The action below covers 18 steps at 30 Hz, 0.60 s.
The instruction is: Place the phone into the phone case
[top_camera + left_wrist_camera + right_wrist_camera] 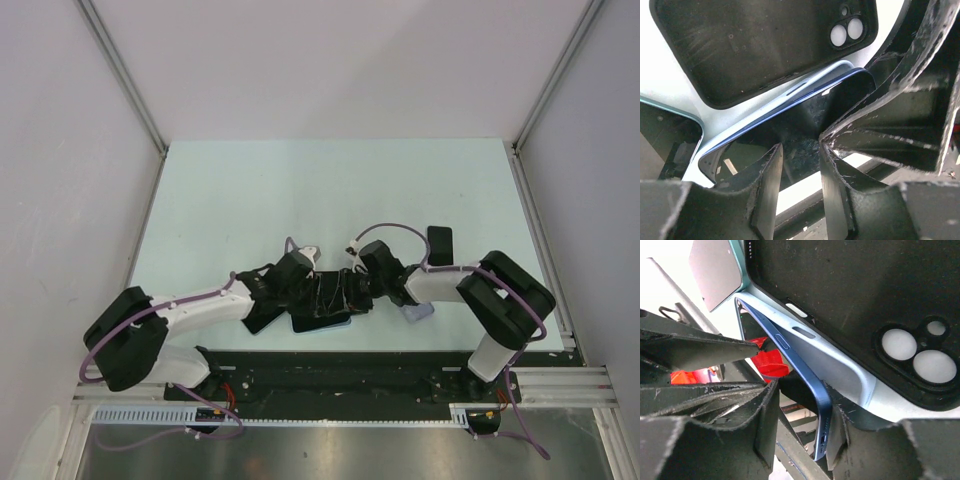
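Phone (840,370), black with a dark blue frame, rests tilted in the light blue phone case. One long side lies along the case's rim and the other is raised off it, so the phone is not yet seated.

Left of the case, the left gripper (800,150) reaches in with its two fingers close to the phone's dark face. Whether they pinch it cannot be told.

At the centre, the black case lies flat on the table (330,190), with white surface showing through its camera cut-out (850,30).

Right of the case, the right gripper (802,390) straddles the phone's raised side. The jaws are released, with a clear gap on one side of the frame.

Further right of the case sit a small black rectangle (438,243) and a pale lilac object (420,313).

The step in hand looks like seating the phone. It would go best by matching the phone's camera corner to the light blue case's cut-out and tucking that corner in first. One gripper should pin the case while the other lowers the raised side flat and presses along the rim.
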{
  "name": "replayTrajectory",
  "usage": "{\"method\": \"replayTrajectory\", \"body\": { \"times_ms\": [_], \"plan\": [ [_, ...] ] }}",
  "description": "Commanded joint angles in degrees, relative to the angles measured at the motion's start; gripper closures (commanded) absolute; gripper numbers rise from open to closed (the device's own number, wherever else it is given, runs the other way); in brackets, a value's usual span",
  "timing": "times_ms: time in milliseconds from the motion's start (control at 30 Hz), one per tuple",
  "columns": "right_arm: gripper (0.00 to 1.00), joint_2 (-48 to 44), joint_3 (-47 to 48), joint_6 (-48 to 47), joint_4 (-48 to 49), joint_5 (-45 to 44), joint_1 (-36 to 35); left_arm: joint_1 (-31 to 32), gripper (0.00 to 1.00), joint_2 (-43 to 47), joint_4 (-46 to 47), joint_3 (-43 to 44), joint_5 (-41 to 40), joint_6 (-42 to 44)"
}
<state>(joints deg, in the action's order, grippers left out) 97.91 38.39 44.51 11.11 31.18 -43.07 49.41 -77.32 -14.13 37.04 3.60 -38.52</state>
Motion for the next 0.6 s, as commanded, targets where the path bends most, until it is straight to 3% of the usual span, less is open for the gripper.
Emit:
{"method": "replayTrajectory", "body": {
  "times_ms": [0, 567],
  "plan": [
    [0.55, 5.0, 0.4, -7.5, -21.2, -20.7, -6.1, 0.9, 0.58, -2.4, -2.4, -0.7, -0.3, 1.1],
    [0.5, 5.5, 8.8, -9.6, -38.4, -33.3, -9.8, 1.2, 0.6, -3.7, -2.5, -1.0, -0.3, 1.1]
  ]
}}
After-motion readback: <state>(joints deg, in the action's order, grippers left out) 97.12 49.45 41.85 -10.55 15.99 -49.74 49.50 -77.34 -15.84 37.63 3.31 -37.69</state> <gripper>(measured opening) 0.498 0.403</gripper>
